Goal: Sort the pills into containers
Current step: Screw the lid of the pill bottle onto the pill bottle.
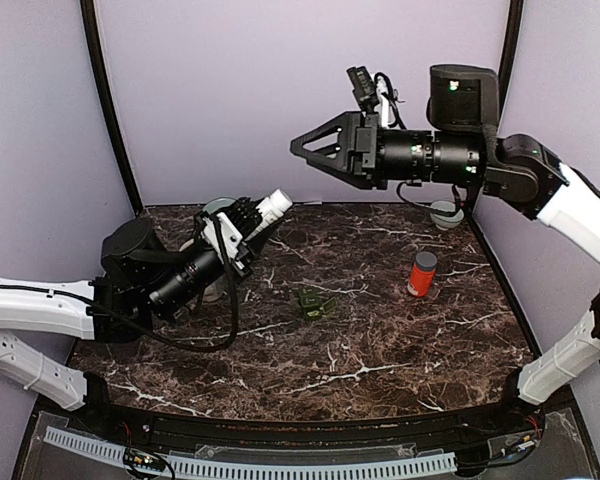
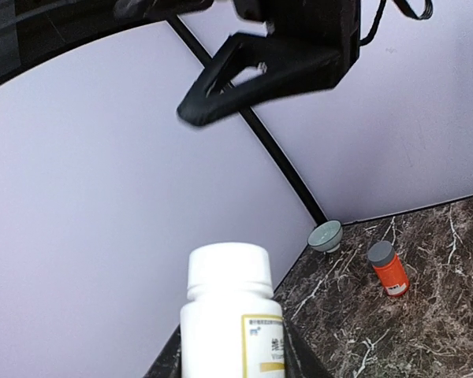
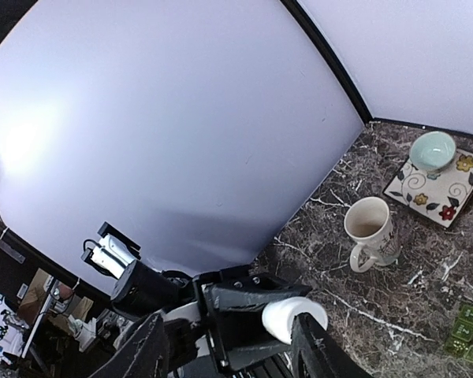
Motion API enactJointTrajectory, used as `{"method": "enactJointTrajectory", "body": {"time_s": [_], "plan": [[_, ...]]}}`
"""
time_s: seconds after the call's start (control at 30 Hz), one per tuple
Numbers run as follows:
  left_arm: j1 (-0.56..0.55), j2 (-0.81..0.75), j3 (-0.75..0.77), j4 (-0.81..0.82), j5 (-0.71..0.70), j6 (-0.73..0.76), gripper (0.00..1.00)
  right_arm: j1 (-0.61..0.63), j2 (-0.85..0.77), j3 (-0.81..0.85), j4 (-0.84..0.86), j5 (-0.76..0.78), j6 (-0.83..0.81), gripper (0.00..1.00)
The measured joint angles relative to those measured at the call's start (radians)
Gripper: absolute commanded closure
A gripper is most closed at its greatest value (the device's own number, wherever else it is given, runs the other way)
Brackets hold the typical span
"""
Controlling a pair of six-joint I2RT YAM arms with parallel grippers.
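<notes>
My left gripper (image 1: 250, 224) is shut on a white pill bottle (image 1: 271, 205) with a white cap, held tilted up over the back left of the table. The bottle fills the bottom of the left wrist view (image 2: 232, 315) and its cap shows in the right wrist view (image 3: 293, 316). My right gripper (image 1: 302, 146) is open and empty, high in the air, pointing left, above and right of the bottle. An orange pill bottle (image 1: 421, 273) with a grey cap stands upright at the right. A green pill organizer (image 1: 315, 303) lies mid-table.
A small grey-green bowl (image 1: 446, 213) sits at the back right corner. At the back left are a cream mug (image 3: 370, 228) and a teal bowl (image 3: 432, 150) on a flowered square plate (image 3: 445, 191). Purple walls close in on three sides.
</notes>
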Motion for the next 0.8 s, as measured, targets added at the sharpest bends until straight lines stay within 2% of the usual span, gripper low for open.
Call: {"method": "enactJointTrajectory", "body": {"time_s": [0.13, 0.37, 0.6, 0.8], "plan": [[0.081, -0.038, 0.025, -0.146, 0.119, -0.132, 1.00, 0.000, -0.061, -0.021, 0.010, 0.020, -0.056, 0.46], [0.263, -0.038, 0.191, -0.406, 0.595, -0.432, 1.00, 0.000, -0.069, -0.053, -0.030, 0.027, -0.198, 0.46], [0.326, 0.063, 0.325, -0.496, 1.023, -0.651, 1.00, 0.002, -0.077, -0.132, -0.072, 0.039, -0.296, 0.46], [0.359, 0.118, 0.341, -0.501, 1.196, -0.761, 1.00, 0.011, -0.108, -0.147, -0.084, 0.037, -0.326, 0.46]]}}
